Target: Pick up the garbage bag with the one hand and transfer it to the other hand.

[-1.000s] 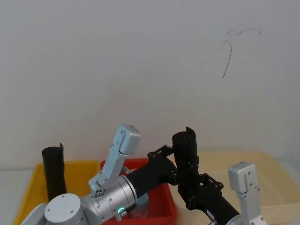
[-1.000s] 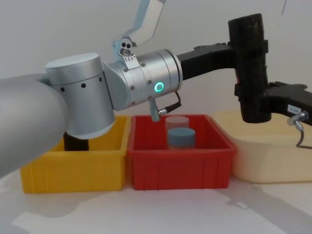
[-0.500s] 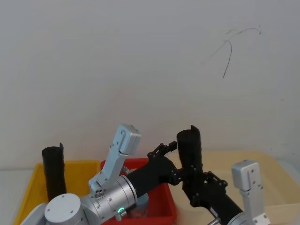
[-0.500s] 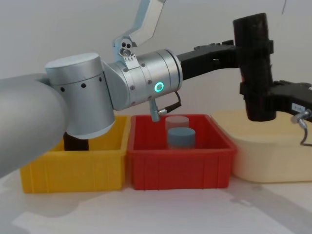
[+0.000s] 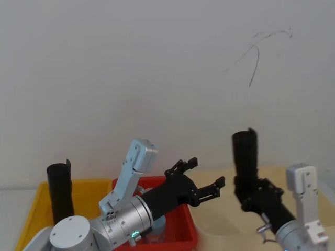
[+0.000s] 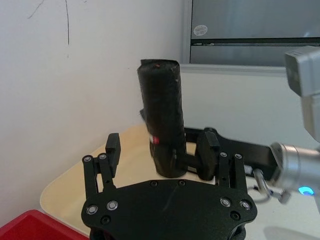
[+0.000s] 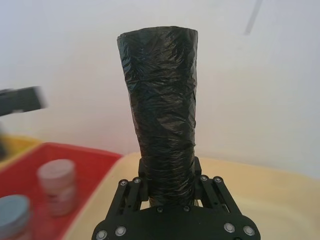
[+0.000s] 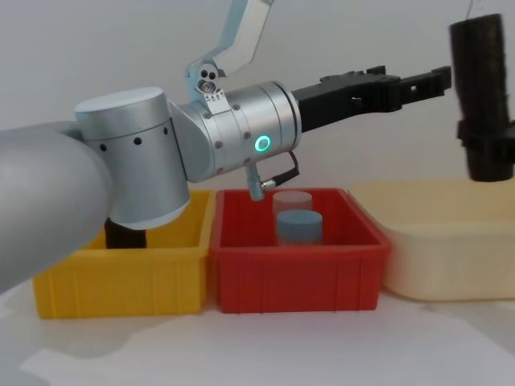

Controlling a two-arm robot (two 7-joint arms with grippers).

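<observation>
The garbage bag (image 5: 245,156), a tightly rolled black cylinder, stands upright in the air over the cream tub, with my right gripper (image 5: 252,192) shut around its lower part. In the right wrist view the garbage bag (image 7: 162,110) rises straight out of the right gripper (image 7: 167,187). My left gripper (image 5: 205,172), black on a silver arm with a green light ring, hangs open and holds nothing, a short gap to the left of the bag. In the chest view the left gripper (image 8: 414,78) points toward the garbage bag (image 8: 481,88) without touching it.
A second black roll (image 5: 59,191) stands in the yellow bin (image 8: 121,277) on the left. The red bin (image 8: 294,277) in the middle holds two capped jars (image 8: 298,225). The cream tub (image 8: 434,249) sits to the right, with a white wall behind.
My left gripper has opened and let go of the garbage bag. My right gripper has carried the bag to the right, away from the left gripper.
</observation>
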